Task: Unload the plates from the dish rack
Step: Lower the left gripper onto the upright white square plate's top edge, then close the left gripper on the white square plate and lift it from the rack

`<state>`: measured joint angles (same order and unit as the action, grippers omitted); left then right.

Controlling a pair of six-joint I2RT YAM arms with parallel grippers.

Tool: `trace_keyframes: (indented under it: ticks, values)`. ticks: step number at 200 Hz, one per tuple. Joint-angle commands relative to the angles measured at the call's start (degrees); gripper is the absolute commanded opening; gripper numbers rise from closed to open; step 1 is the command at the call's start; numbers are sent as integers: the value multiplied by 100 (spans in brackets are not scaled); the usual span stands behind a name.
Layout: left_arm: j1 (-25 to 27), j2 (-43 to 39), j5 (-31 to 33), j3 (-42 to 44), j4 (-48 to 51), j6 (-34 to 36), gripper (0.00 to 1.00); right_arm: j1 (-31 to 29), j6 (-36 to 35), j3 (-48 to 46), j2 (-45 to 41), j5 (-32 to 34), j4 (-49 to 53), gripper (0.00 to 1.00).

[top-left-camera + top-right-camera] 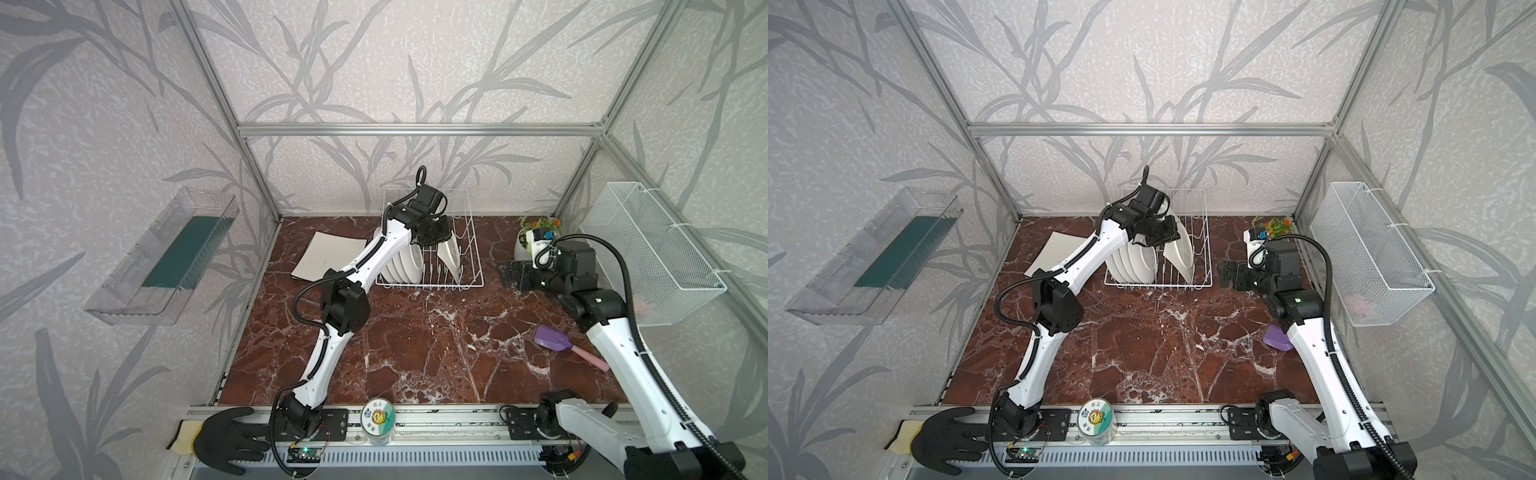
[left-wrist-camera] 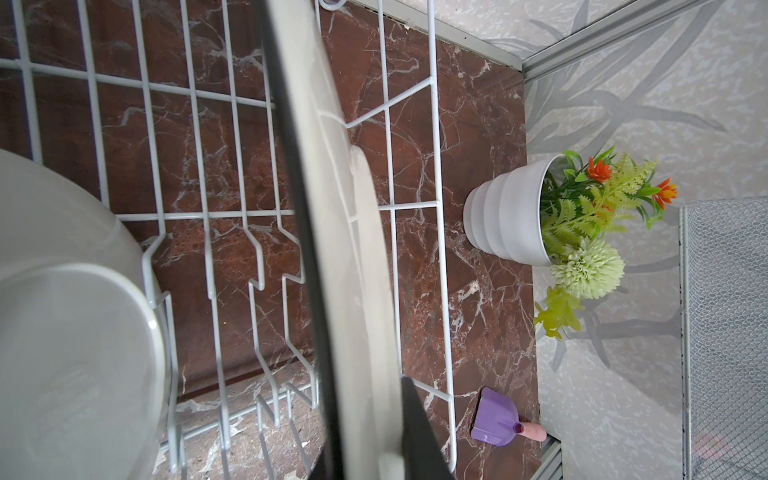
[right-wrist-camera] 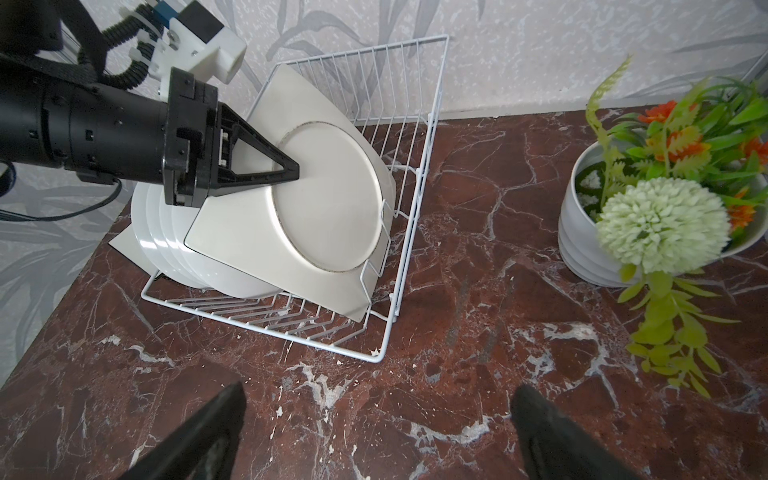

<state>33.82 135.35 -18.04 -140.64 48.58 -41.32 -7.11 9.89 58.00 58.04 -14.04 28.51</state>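
The white wire dish rack stands at the back of the marble table. Several round white plates stand on edge at its left side. A square cream plate leans tilted in the rack to their right. My left gripper is shut on its upper edge, one black finger pressed on its back. My right gripper hovers open and empty over the table, right of the rack.
A flat pale square piece lies left of the rack. A potted plant sits at the back right, a purple scoop near the right arm. A mesh basket hangs on the right wall, a clear tray on the left.
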Motion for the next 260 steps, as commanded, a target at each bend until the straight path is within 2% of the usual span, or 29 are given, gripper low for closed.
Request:
trace_keyframes:
  ticks: [1,69,113,177,260]
  values:
    - [-11,-338,161,-131,-76,309,0,35,96,-6,-25,-52,-93,99]
    - [-10,-472,128,-157,-124,274,0,34,183,-7,21,-125,-140,99]
    - [32,-366,296,-561,290,509,0,35,199,1,32,-139,-157,99]
    - [104,-397,382,-697,405,658,0,35,242,0,49,-198,-182,99]
    - [125,-607,643,-803,199,607,0,34,269,8,58,-195,-185,99]
